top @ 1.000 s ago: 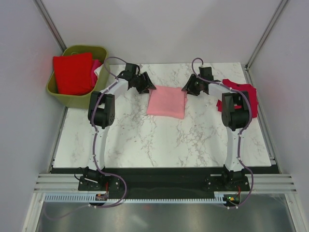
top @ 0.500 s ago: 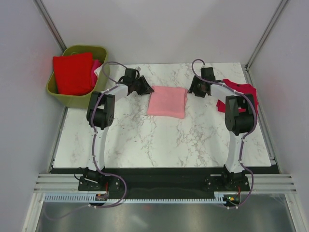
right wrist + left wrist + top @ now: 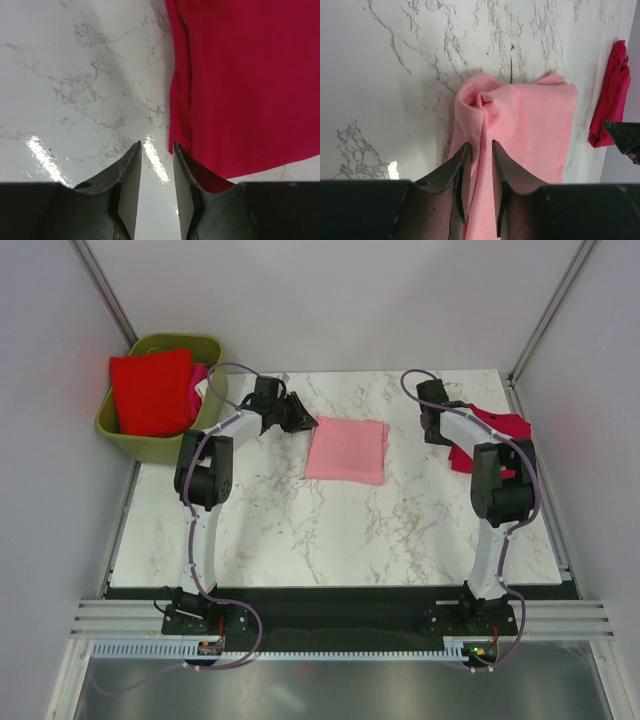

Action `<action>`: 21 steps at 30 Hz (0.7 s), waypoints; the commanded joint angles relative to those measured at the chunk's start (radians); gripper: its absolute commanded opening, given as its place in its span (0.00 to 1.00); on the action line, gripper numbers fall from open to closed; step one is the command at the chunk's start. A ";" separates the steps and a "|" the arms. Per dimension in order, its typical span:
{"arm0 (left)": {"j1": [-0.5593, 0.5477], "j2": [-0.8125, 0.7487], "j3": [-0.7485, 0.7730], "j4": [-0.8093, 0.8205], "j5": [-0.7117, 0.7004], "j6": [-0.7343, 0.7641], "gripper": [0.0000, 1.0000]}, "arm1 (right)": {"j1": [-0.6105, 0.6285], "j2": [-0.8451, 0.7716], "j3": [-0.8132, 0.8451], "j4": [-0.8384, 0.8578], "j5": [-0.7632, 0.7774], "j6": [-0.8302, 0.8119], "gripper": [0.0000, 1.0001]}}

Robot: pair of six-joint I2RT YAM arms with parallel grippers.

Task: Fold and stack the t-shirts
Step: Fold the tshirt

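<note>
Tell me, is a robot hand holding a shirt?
Right gripper: nothing, only table between its fingers. Left gripper: pink t-shirt shows in its gap, but a pinch cannot be told.

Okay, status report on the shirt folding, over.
Left gripper slightly parted at the folded light pink shirt, one corner bunched. Right gripper slightly parted, empty, beside the folded crimson shirt. The pink shirt lies between them.

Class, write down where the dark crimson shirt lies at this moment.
In the top view, the dark crimson shirt lies at the right edge of the table, just beyond the right gripper and well right of the folded pink shirt.
</note>
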 commanded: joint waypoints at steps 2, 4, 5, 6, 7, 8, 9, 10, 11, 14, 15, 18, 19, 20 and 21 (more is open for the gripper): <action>0.003 -0.040 0.022 0.010 0.048 -0.006 0.30 | 0.032 0.074 0.103 -0.136 0.215 -0.024 0.39; 0.003 -0.026 0.022 0.013 0.057 -0.009 0.30 | 0.038 0.101 0.128 -0.160 0.244 -0.026 0.39; 0.003 -0.023 0.022 0.013 0.060 -0.009 0.30 | 0.037 0.122 0.137 -0.179 0.250 -0.026 0.39; 0.003 -0.020 0.022 0.013 0.062 -0.009 0.30 | 0.038 0.133 0.151 -0.185 0.256 -0.023 0.39; 0.003 -0.016 0.022 0.013 0.062 -0.007 0.30 | 0.037 0.140 0.155 -0.190 0.269 -0.023 0.39; 0.005 -0.015 0.022 0.013 0.060 -0.007 0.30 | 0.038 0.156 0.160 -0.194 0.275 -0.023 0.39; 0.005 -0.015 0.022 0.013 0.060 -0.006 0.30 | 0.038 0.162 0.162 -0.199 0.281 -0.019 0.39; 0.003 -0.015 0.022 0.013 0.060 -0.006 0.30 | 0.038 0.170 0.163 -0.202 0.287 -0.021 0.39; 0.003 -0.015 0.022 0.013 0.060 -0.006 0.30 | 0.037 0.183 0.169 -0.213 0.292 -0.019 0.39; 0.003 -0.014 0.019 0.013 0.060 -0.007 0.30 | 0.037 0.200 0.165 -0.223 0.299 -0.013 0.39; 0.003 -0.014 0.019 0.012 0.060 -0.006 0.30 | 0.038 0.203 0.162 -0.223 0.299 -0.013 0.39; 0.003 -0.014 0.016 0.013 0.062 -0.006 0.30 | 0.037 0.211 0.148 -0.228 0.302 -0.003 0.38; 0.003 -0.014 0.016 0.012 0.060 -0.006 0.30 | 0.038 0.210 0.143 -0.230 0.307 -0.003 0.35; 0.003 -0.014 0.014 0.013 0.060 -0.006 0.30 | 0.037 0.208 0.133 -0.236 0.313 0.005 0.33; 0.003 -0.015 0.014 0.012 0.062 -0.004 0.30 | 0.035 0.205 0.128 -0.237 0.330 0.008 0.29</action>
